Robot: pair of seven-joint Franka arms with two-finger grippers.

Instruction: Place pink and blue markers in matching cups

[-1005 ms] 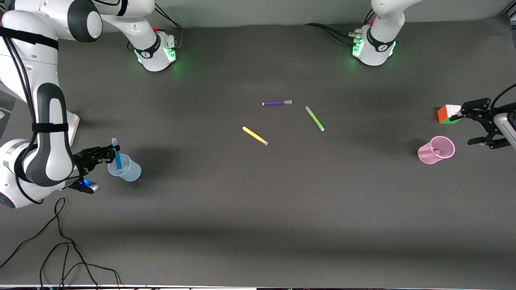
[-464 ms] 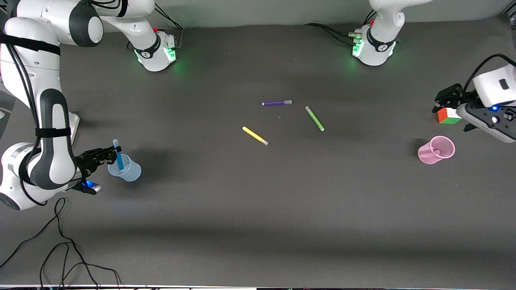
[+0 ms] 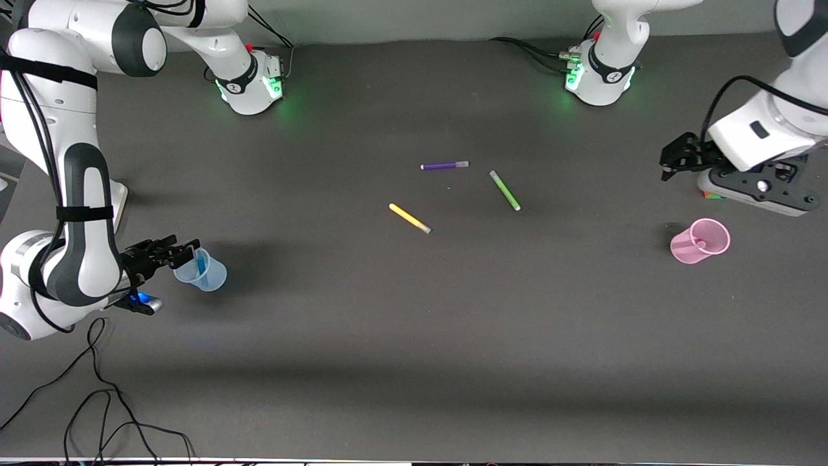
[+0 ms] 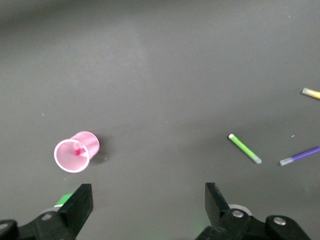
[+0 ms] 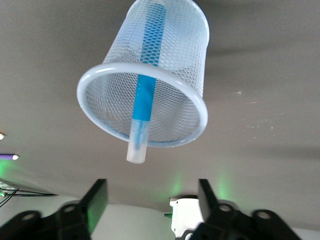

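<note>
At the right arm's end of the table, hovering just over the rim of the blue cup [image 3: 200, 273]: right gripper [image 3: 183, 252], fingers spreading wide apart, gripping nothing. Blue marker [image 5: 144, 92] standing inside that cup, leaning on the rim, pale cap poking out above it, touching neither finger [image 5: 95, 201]. Cup resting upright, near the table edge at that end and near the trailing black cables [image 3: 97, 395] lying nearer the front camera.

Toward the left arm's end, hanging in the air over the multicoloured cube [image 3: 706, 191]: left gripper [image 3: 673, 163], fingers [image 4: 80, 202] parting wide, carrying nothing and touching nothing. Pink cup [image 3: 700, 241] sitting nearer the front camera than that cube, apart from the gripper, with the pink marker [image 4: 77, 148] resting inside, only its end peeking up from the bottom.

Lying loose around the middle of the table, well apart from both cups: purple pen [image 3: 444, 166], green pen [image 3: 504, 190] beside it, yellow pen [image 3: 409, 219] nearer the front camera than the purple one. None touching another.

Stretching wide and bare between the pens and each cup, and across the whole strip nearest the front camera: dark table mat [image 3: 414, 349].
</note>
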